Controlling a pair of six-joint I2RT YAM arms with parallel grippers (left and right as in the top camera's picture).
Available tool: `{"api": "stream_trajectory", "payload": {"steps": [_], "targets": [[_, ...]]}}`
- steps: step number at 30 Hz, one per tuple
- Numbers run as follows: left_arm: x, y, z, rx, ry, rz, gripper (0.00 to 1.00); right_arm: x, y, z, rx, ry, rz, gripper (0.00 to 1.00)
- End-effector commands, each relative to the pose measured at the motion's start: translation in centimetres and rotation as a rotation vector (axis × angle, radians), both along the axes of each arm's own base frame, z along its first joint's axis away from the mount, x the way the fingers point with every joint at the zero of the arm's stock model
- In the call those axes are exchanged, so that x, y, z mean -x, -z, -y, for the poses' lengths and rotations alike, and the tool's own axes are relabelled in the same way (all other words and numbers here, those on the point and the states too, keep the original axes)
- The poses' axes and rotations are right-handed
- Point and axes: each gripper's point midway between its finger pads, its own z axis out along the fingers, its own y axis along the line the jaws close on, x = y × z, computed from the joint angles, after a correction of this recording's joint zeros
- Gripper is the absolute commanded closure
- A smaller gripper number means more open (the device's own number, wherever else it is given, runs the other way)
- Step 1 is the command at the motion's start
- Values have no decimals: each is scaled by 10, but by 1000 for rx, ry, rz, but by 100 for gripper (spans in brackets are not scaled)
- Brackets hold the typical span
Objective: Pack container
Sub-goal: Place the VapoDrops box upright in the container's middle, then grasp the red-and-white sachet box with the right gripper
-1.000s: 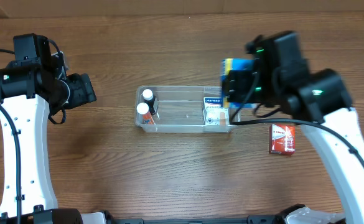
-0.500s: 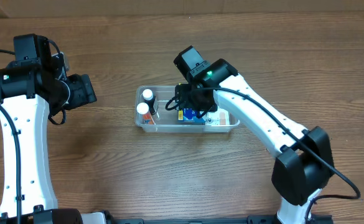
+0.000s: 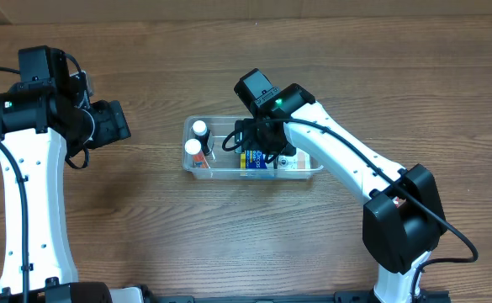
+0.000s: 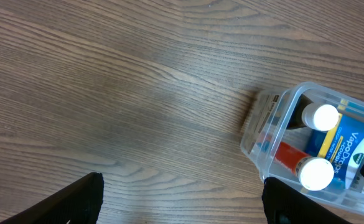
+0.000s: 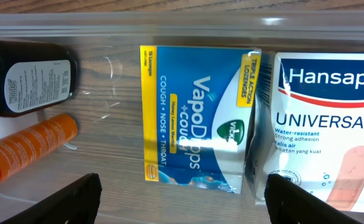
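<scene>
The clear plastic container (image 3: 220,123) sits mid-table. It holds a dark bottle (image 5: 26,78), an orange tube (image 5: 29,149), a blue VapoDrops box (image 5: 194,118) lying flat, and a white Hansaplast box (image 5: 325,124). My right gripper (image 3: 261,143) hovers over the container's middle, just above the blue box. In the right wrist view the right gripper (image 5: 182,205) is open and empty. My left gripper (image 3: 115,122) is well left of the container. In the left wrist view the left gripper (image 4: 182,208) is open over bare wood, with the container's left end (image 4: 266,134) showing.
The wooden table (image 3: 145,227) spreads all round the container. The right arm (image 3: 355,168) reaches diagonally over the table to the right of the container and hides what lies under it.
My right gripper carried the blue box from the container's right end to over its middle. The box now lies in the container and the gripper is open. The left arm has not moved.
</scene>
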Motion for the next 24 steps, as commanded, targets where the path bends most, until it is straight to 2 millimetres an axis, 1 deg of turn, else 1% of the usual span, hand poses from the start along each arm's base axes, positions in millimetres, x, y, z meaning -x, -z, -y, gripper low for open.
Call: {"api": "stream_trajectory", "payload": {"steps": [1,2,4,5,6,7,8,9,10,11,12,13,14,15,17,19,20,21,22,23,24], "targets": [[2,0,1,3,17,1,17,-2,4,2,19,2,6,16],[2,0,1,4,17,1,17,-2,-1,4,25,5,14,16],[2,0,1,4,18,0,16,-12,-34,16,33,34,83,15],[2,0,1,4,18,0,16,-17,-55,26,43,55,133,14],[2,0,1,4,18,0,16,-23,-89,44,60,94,203,12],[2,0,1,4,18,0,17,-26,-124,71,74,150,272,8],[2,0,1,4,18,0,16,-24,-151,100,68,214,315,5],[2,0,1,4,18,0,17,-20,-170,136,66,297,336,3],[2,0,1,4,18,0,16,-12,-178,178,92,388,319,1],[2,0,1,4,17,0,17,-1,-175,219,143,458,261,0],[2,0,1,4,18,0,16,10,-162,249,185,498,189,0],[2,0,1,4,17,0,16,17,-148,263,199,510,133,0],[2,0,1,4,18,0,17,28,-127,274,205,525,58,0],[2,0,1,4,18,0,16,33,-112,279,211,517,16,0],[2,0,1,3,17,2,16,48,-67,288,227,454,-78,0],[1,0,1,3,18,3,16,64,-22,301,239,441,-143,0],[1,0,1,3,18,3,16,68,-6,304,236,425,-154,0],[1,0,1,3,18,4,16,73,10,302,218,368,-165,0],[1,0,1,3,18,4,16,78,22,299,202,304,-173,0],[1,0,1,3,17,4,16,81,33,299,203,274,-175,0],[1,0,1,3,18,4,16,80,40,297,190,274,-162,0]]}}
